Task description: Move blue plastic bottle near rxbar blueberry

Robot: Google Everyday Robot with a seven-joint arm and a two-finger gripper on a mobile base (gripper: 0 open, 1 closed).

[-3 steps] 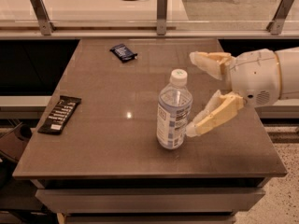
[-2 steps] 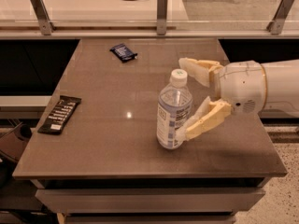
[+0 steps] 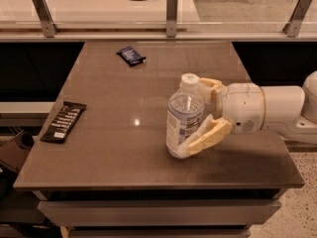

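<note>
Approach phase closing. The cream-coloured two-finger gripper has advanced from the right edge of the brown rectangular tabletop until its fingers stand either side of the clear bluish plastic water bottle. A second ago they were short of it. The spread between them looks unchanged, so I read the hand as wide open around the bottle and not yet holding it. The near finger lies against the bottle's lower front, while the far one sits behind the shoulder, just below the white cap.

The bottle has not shifted. It stands upright right of centre, towards the front edge, and shows a white-and-blue label on a ribbed transparent body. It looks light and easily tipped.

The small dark blue rectangular bar wrapper lies flat near the back edge, left of centre, well apart from the bottle.

A long black bar wrapper with white print lies just inside the left edge.

I judge the grasp is next; the carry has not begun.
</note>
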